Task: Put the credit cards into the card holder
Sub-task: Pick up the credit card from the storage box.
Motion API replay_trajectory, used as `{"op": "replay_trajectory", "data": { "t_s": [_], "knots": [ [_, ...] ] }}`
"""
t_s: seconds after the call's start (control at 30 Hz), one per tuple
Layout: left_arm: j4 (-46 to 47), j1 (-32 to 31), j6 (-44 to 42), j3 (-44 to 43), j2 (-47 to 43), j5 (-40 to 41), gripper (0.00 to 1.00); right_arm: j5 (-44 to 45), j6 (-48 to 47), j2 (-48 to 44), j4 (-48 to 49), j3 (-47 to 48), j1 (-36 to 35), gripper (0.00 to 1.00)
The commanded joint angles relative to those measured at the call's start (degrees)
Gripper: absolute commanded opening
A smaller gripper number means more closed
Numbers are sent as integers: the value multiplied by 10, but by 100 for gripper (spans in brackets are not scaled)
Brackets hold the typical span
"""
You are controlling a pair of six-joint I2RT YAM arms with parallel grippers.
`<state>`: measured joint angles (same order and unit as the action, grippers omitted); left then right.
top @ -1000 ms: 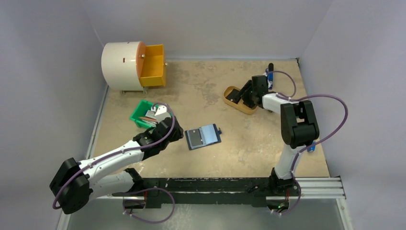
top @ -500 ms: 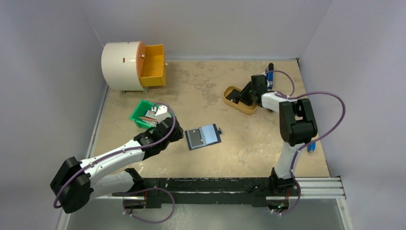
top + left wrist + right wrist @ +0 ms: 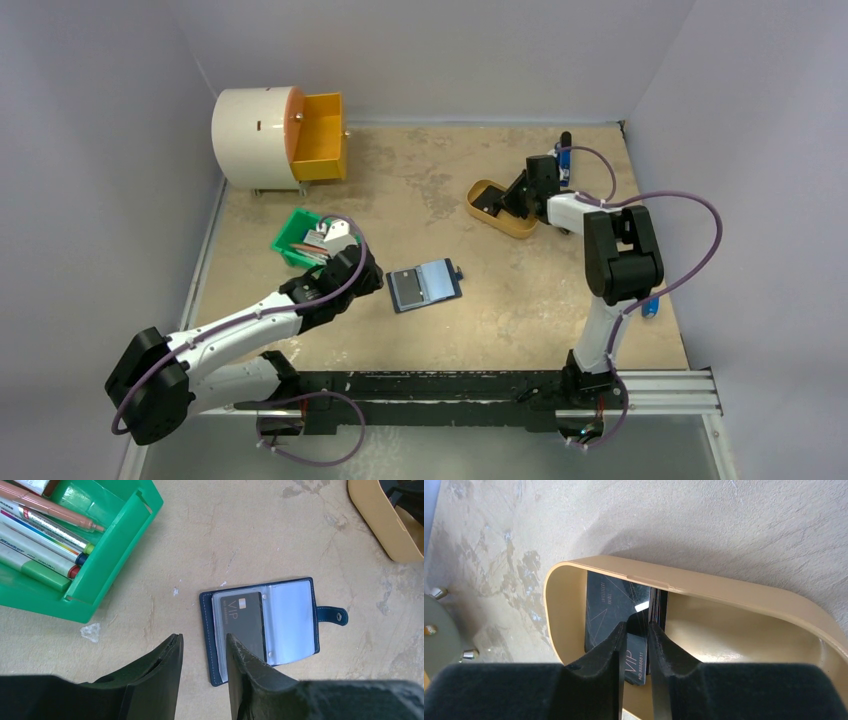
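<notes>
The navy card holder (image 3: pixel 424 285) lies open on the table, snap tab to the right. In the left wrist view the holder (image 3: pixel 295 617) has a black VIP card (image 3: pixel 240 620) in its left sleeve. My left gripper (image 3: pixel 377 280) is open and empty just left of the holder; its right finger overlaps the holder's near-left corner in the left wrist view (image 3: pixel 202 640). My right gripper (image 3: pixel 508 205) reaches into the mustard tray (image 3: pixel 472 205). In the right wrist view its jaws (image 3: pixel 636 627) stand narrowly apart over black cards: a flat one (image 3: pixel 604 605), a VIP card (image 3: pixel 636 662) showing in the gap, and several on edge (image 3: pixel 659 602).
A green bin (image 3: pixel 290 238) with pens (image 3: pixel 45 530) sits left of the left gripper. A white drum (image 3: pixel 255 125) with an open orange drawer (image 3: pixel 320 150) stands at the back left. The tray's rim (image 3: pixel 724 592) curves round the right fingers. Walls enclose the table.
The right gripper shifted slightly toward the back left over the tray one second ago, then held. The left arm and the card holder have not moved.
</notes>
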<state>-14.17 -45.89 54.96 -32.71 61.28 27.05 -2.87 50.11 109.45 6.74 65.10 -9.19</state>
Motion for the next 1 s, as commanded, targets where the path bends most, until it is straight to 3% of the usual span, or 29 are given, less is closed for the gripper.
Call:
{"op": "replay_trajectory", "data": {
  "t_s": [0.0, 0.3, 0.6, 0.77, 0.97],
  "knots": [
    [26, -2, 9, -17, 1, -2, 36, 7, -4, -25, 1, -11, 7, 21],
    [26, -2, 9, -14, 0, -3, 36, 9, -8, -31, -2, -18, 12, 21],
    [29, -2, 10, -12, 2, -6, 35, -18, -18, -22, 3, -13, 15, 47],
    [30, -2, 11, -12, 2, -6, 36, -36, -24, -8, -3, 1, 16, 44],
    [30, -2, 11, -11, 2, -6, 35, -33, -22, -9, -2, -7, 16, 33]
  ]
}}
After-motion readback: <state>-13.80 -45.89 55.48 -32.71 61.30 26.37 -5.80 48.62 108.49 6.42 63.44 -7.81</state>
